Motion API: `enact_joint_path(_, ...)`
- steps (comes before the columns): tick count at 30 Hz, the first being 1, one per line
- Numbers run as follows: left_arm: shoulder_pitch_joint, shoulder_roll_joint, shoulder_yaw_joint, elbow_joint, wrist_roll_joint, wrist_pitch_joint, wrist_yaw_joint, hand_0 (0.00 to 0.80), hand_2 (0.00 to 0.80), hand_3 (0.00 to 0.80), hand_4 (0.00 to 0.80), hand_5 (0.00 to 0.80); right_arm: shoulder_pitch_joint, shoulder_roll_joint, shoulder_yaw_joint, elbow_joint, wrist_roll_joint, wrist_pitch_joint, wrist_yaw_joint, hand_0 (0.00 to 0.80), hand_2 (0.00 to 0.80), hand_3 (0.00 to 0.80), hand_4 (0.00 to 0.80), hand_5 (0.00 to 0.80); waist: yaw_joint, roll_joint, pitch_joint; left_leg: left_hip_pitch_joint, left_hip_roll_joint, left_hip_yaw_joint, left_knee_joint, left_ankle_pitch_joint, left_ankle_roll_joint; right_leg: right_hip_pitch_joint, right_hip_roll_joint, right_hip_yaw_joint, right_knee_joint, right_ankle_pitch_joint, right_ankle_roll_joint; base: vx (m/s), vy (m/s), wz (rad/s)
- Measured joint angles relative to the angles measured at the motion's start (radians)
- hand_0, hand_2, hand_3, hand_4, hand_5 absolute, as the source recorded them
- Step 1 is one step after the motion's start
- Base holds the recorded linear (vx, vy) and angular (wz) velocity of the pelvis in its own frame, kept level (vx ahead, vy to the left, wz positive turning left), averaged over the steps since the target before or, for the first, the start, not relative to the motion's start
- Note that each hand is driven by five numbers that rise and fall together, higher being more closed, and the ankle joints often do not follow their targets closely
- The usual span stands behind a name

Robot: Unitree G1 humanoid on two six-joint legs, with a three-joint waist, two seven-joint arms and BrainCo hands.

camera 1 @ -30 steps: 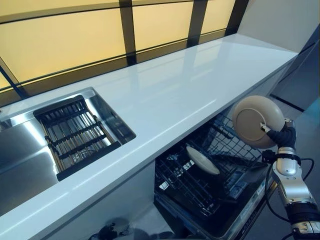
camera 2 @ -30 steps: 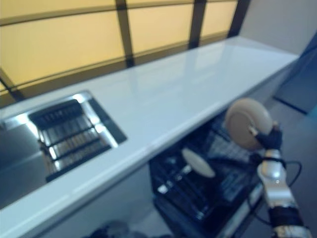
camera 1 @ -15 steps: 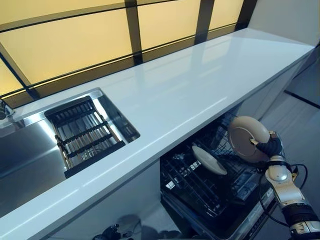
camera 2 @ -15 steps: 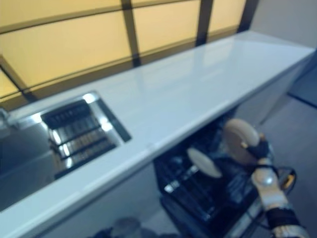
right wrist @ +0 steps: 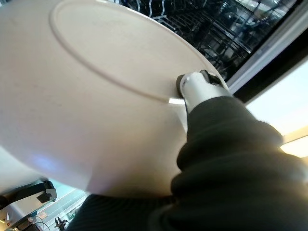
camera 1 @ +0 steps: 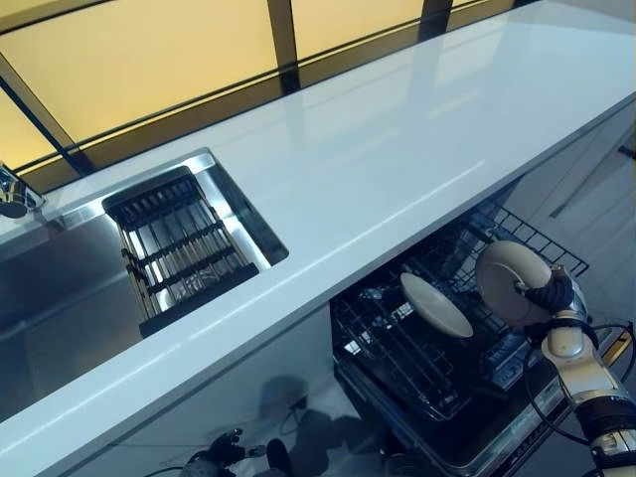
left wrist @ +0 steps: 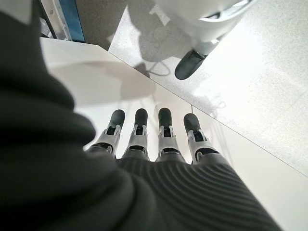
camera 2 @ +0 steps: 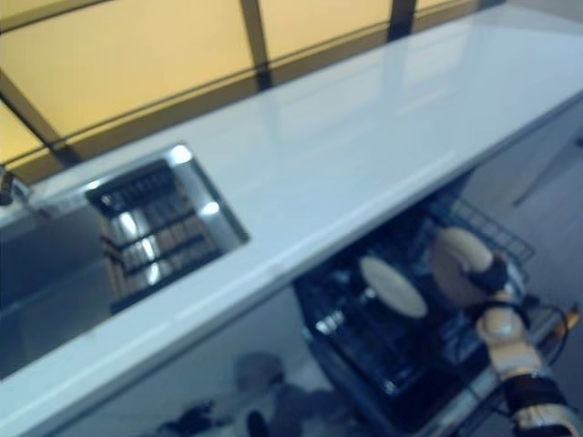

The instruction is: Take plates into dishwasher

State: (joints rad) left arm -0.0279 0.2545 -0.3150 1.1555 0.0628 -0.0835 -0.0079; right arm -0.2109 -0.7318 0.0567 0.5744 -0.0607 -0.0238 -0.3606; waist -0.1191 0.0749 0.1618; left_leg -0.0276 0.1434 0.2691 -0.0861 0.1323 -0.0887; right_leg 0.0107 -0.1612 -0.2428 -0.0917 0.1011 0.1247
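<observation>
Lowered since a second ago, the right hand [camera 1: 550,295] pinched a beige plate [camera 1: 509,281] upright over the dishwasher rack [camera 1: 417,348], beside another plate [camera 1: 435,304]; left hand [left wrist: 159,139] hung straight-fingered.

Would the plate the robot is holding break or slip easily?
Probably breakable: the plate looks like hard, glossy ceramic. Its smooth surface may be slippery, and the right hand pinches only one edge. It looks stiff, not bendy.

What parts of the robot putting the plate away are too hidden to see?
- Right hand: in its wrist view the plate covers all but the thumb.
- Which slot of the dishwasher rack the plate will enter: the plate hides it.
- Left hand: partly cut off in the eye views; its wrist view shows straight fingers over floor.
</observation>
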Motion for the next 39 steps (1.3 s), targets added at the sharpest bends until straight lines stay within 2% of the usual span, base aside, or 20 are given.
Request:
enact_joint_path(7,-0.013,0.000,-0.007,-0.003,-0.003,-0.002,0.000,0.000,0.000,0.000,0.000,0.000,-0.068,-0.041,0.011,0.046,-0.034,0.009,-0.004,0.800,0.800,0.800,0.800,0.800,0.002,0.038,0.040,-0.020,-0.001,-0.010,0.001,0.005,0.000,-0.014,0.000,-0.010,0.000,0.000,0.000,-0.015,-0.027,0.03)
enact_joint_path(15,-0.030,0.002,-0.008,-0.018,-0.010,-0.013,0.000,0.000,0.000,0.000,0.000,0.000,-0.106,-0.061,0.037,0.064,-0.080,0.013,-0.005,0.800,0.800,0.800,0.800,0.800,0.014,0.057,0.082,-0.053,-0.005,-0.028,0.002,0.013,-0.002,-0.036,0.002,-0.021,0.001,0.000,-0.001,-0.029,-0.026,0.05)
enact_joint_path(25,-0.053,0.003,-0.030,-0.042,-0.018,-0.015,-0.001,0.000,0.000,0.000,0.000,0.000,-0.233,-0.065,0.107,0.079,-0.134,0.081,-0.007,0.800,0.800,0.800,0.800,0.800,0.027,0.087,0.127,-0.070,-0.008,-0.028,0.002,0.016,-0.005,-0.053,0.001,-0.022,0.001,-0.001,0.000,0.000,0.000,0.00)
enact_joint_path(39,-0.059,0.003,-0.057,-0.082,-0.023,-0.011,-0.002,0.000,0.000,0.000,0.000,0.000,-0.275,-0.064,0.119,0.100,-0.136,0.158,-0.047,0.800,0.800,0.800,0.800,0.800,0.027,0.097,0.147,-0.074,-0.010,-0.029,0.002,0.022,-0.006,-0.057,-0.001,-0.023,0.001,-0.002,0.001,0.000,0.000,0.00)
